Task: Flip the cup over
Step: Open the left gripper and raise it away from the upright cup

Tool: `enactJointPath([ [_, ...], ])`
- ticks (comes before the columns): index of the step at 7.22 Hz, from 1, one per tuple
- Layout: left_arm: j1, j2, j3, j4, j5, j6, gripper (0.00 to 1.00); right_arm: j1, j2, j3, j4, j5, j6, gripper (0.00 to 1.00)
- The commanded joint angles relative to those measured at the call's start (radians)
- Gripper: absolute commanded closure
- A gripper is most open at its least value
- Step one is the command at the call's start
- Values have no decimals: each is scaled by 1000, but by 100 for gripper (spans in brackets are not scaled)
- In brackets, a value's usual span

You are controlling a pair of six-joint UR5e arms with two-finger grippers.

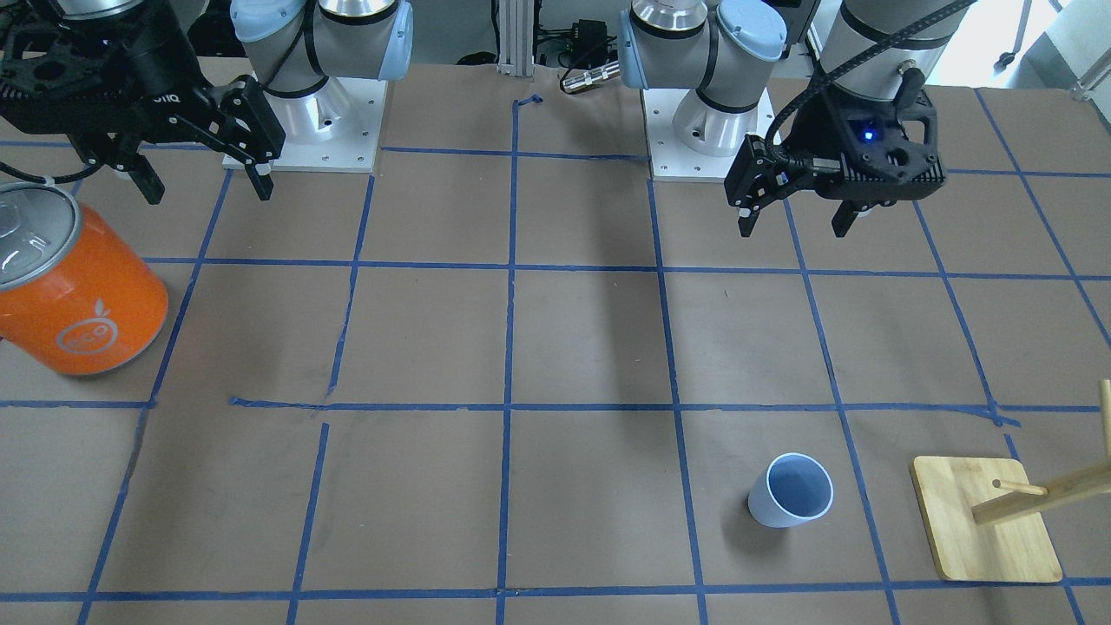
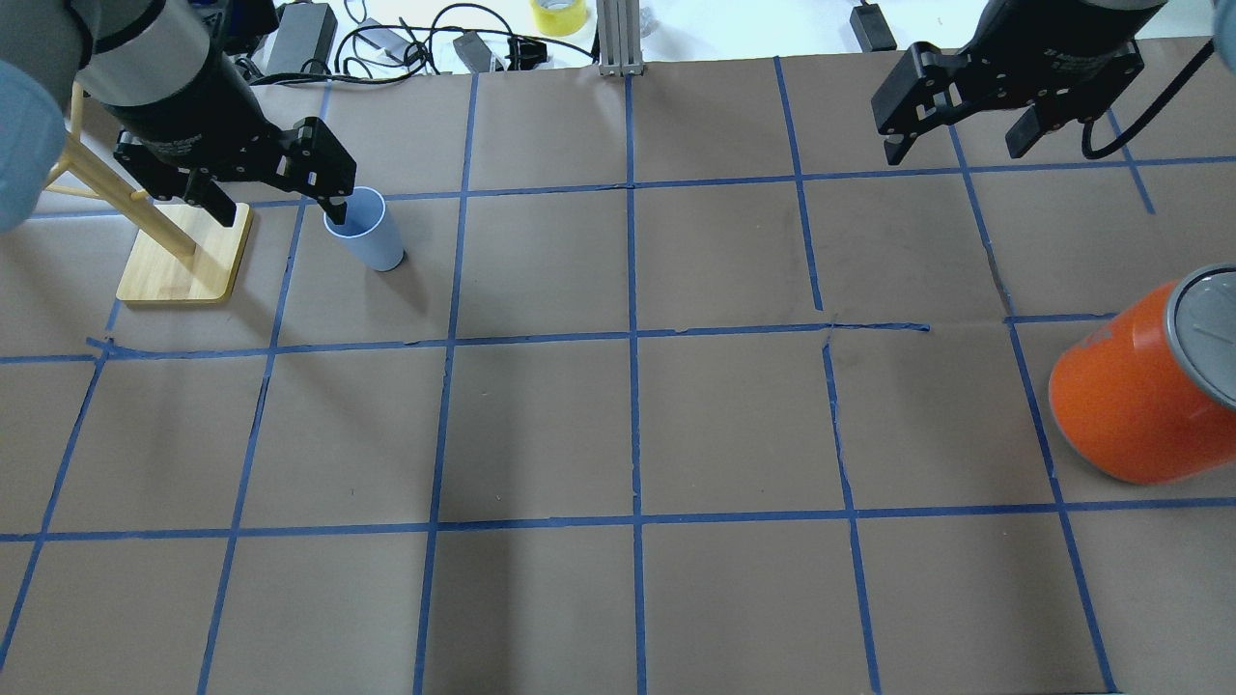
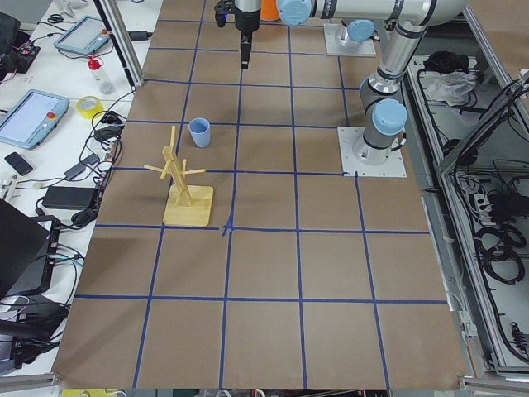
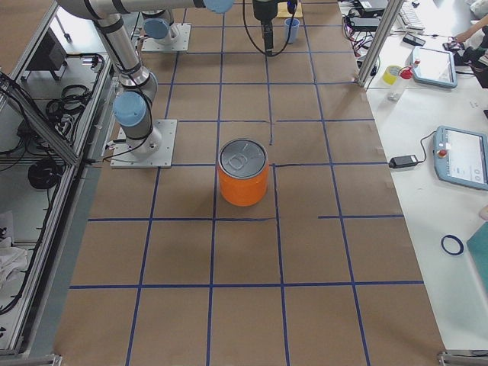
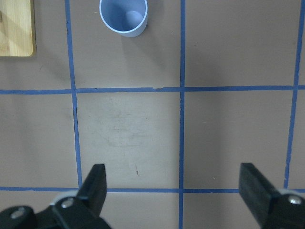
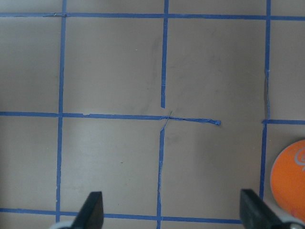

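Front view: the cup (image 1: 792, 490) stands mouth-up on the worktop (image 1: 590, 347), near the wooden rack (image 1: 981, 529). Up high, the left tool (image 1: 794, 227) hangs wide open and empty, well apart from it. The right tool (image 1: 208, 193) is spread wide too, near the orange can (image 1: 82, 304). Left wrist view: cup ahead, beyond the parted fingers (image 5: 95, 183). Right wrist view: nothing gripped, can's edge at the corner.

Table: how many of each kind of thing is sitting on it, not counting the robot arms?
cup: 1
orange can: 1
wooden stand: 1
Total: 3
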Motion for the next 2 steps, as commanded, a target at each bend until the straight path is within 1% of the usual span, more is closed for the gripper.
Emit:
enactJointPath([
  [1,0,15,-15,1,-5,1,0,0,0,1,0,0,-1,0],
  [2,0,17,-15,0,-4,1,0,0,1,1,0,-3,-1,0],
])
